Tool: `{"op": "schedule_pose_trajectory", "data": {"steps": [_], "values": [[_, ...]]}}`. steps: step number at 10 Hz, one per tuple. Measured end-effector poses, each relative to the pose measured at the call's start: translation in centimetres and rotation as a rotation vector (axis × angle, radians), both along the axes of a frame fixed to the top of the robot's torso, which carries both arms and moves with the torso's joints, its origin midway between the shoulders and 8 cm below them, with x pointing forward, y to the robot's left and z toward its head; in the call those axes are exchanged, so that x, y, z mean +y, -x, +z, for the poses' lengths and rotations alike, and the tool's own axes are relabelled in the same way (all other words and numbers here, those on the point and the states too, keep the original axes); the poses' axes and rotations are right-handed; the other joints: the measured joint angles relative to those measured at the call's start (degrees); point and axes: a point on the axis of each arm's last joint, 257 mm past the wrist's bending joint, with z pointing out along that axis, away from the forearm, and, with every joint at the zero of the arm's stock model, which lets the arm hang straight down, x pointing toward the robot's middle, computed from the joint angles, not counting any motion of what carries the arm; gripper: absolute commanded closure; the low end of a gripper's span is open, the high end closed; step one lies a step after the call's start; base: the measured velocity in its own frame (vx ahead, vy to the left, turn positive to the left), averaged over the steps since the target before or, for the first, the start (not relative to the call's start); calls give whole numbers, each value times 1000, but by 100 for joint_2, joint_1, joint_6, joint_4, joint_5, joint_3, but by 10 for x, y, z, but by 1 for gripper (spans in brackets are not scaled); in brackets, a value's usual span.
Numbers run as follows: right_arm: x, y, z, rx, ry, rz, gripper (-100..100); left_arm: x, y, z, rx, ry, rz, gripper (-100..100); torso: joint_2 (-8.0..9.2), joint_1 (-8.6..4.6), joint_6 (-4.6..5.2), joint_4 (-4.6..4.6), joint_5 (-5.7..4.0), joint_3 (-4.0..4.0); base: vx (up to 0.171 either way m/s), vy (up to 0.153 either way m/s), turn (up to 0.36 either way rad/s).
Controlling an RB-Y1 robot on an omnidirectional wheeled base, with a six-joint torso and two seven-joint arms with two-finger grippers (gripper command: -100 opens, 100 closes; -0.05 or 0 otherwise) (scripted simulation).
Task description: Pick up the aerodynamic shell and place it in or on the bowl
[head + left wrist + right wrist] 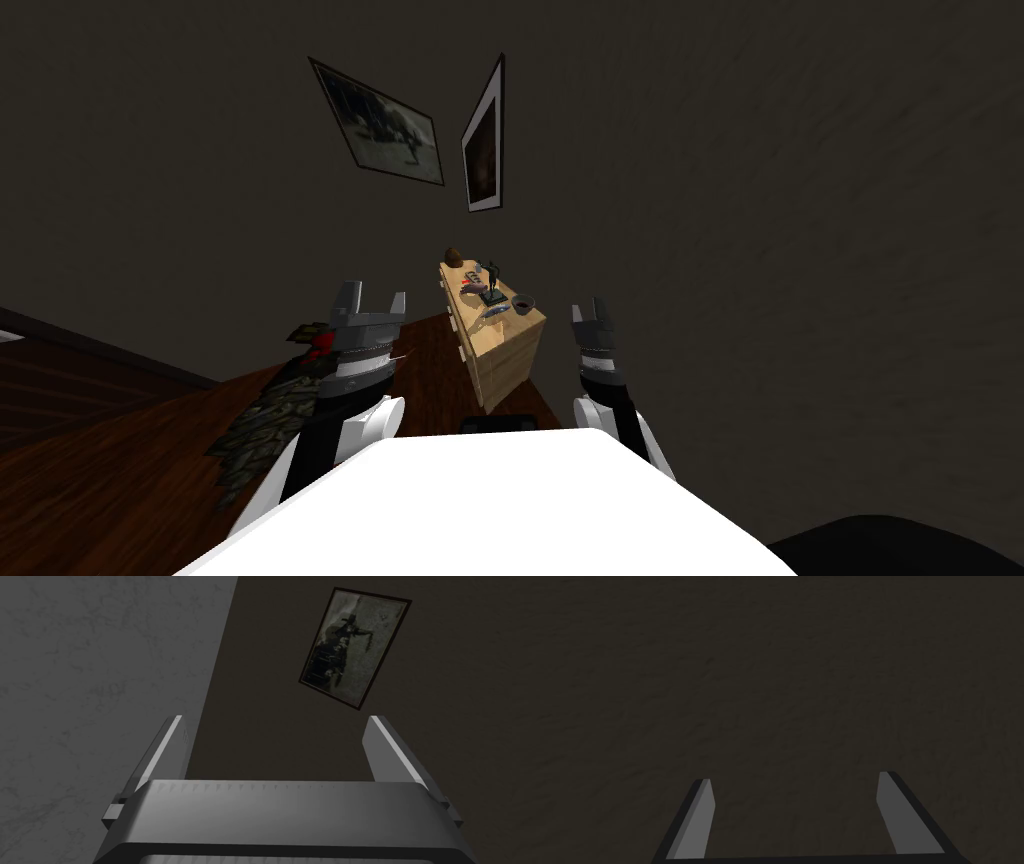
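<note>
A light wooden dresser stands ahead against the wall, some way beyond both hands. On its top near the front lies a small grey-blue elongated shell. Just beside it, toward the wall, sits a dark round bowl. My left gripper is raised left of the dresser, open and holding nothing. The left wrist view shows the left gripper with fingers wide apart. My right gripper is up to the right of the dresser; the right wrist view shows the right gripper open, with nothing between its fingers.
Further back on the dresser top are a dark figurine, a small red and grey item and a brown dome. A dark patterned rug with a red object lies on the wooden floor at left.
</note>
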Motion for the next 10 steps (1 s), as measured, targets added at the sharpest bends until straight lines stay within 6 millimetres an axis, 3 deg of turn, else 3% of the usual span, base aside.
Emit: {"op": "schedule_pose_trajectory", "data": {"steps": [5, 10], "values": [[-9, -33, -42, 139, -115, 134, -100, 0, 0, 0, 0, 1, 0, 0, 24, 106, -1, 5, 23, 13, -41, 217, 5], [-26, -68, -86, 281, -253, 223, -100, 0, 0, 0, 0, 0, 0, 0, 4, 63, -1, 1, 15, 3, -19, 170, 10]]}}
